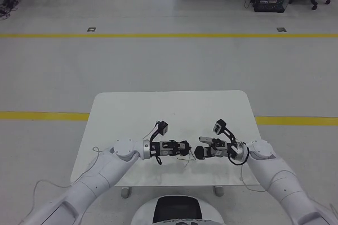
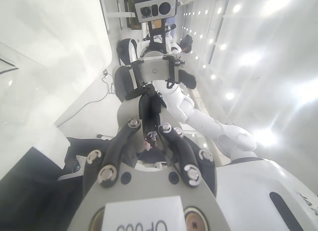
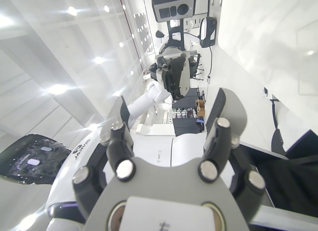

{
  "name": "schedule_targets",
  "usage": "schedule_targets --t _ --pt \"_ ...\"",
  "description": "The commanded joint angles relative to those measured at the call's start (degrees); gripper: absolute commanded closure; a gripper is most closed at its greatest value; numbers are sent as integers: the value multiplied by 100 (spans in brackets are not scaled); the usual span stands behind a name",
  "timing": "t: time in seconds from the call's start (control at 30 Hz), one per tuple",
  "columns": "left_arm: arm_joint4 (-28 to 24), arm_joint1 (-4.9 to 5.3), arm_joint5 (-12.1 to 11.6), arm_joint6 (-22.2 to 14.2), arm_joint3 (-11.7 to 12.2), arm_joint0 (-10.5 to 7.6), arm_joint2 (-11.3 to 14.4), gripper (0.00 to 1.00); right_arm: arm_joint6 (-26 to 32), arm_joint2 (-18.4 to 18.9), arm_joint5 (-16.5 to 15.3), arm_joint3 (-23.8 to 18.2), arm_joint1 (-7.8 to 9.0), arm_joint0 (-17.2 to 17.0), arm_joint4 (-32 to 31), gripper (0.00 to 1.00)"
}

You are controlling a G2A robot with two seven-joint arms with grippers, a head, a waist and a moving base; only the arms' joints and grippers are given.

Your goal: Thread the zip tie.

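Zip tie (image 1: 186, 156): a thin dark strip, hard to make out, held above the near half of the worktop (image 1: 169, 107), about midway along it. The left fingers (image 1: 185, 148) are closed on it (in the left wrist view the zip tie (image 3: 177, 97) shows as a short dark end past their tips). The right fingers (image 1: 203, 152) sit just beside them over the same near half, tips facing. In their own wrist view the right fingers (image 3: 217, 107) are spread wide, gripping nothing. A black camera bracket (image 1: 161, 127) rises from each wrist above the worktop. One yellow floor line (image 1: 39, 115) passes behind the worktop, and a white cable (image 1: 45, 183) trails off its left near corner.
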Motion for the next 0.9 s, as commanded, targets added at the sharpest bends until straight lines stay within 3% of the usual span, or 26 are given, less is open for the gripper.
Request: schedule_targets --t 0.0,0.3,0.37,0.47,0.67,0.87 --pt "15 14 7 -90 -102 37 -60 100 -38 41 -7 -34 6 -31 33 0" --pt "90 22 13 -42 -107 44 -91 100 -38 41 -7 -34 6 -31 33 0" --pt "705 25 47 572 -103 46 -29 100 -38 41 -7 -34 6 -31 33 0" --pt "1116 59 7 943 -143 96 -91 100 -38 41 -7 -34 6 -31 33 0" --pt "1776 203 7 1342 -508 436 -413 100 -38 41 -7 -34 6 -31 33 0" --pt "1729 306 7 1262 -710 724 -809 100 -38 41 -7 -34 6 -31 33 0"
